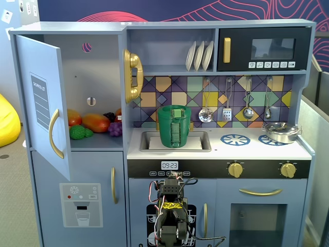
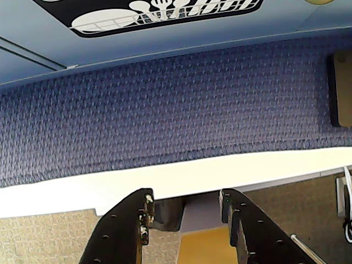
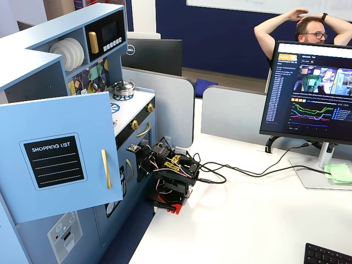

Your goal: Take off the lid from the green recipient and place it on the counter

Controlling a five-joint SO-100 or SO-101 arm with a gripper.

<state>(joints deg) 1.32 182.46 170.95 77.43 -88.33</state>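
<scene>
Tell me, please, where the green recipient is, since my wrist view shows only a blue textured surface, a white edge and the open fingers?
Observer: In a fixed view, the green recipient stands in the sink recess of the counter, well above the folded arm.
Operator: Is the lid on it?
Observer: Yes, the lid sits on top, with its lighter knob showing.
Operator: Is anything else on the counter?
Observer: A silver pan rests on the right burner ring, apart from the recipient.
</scene>
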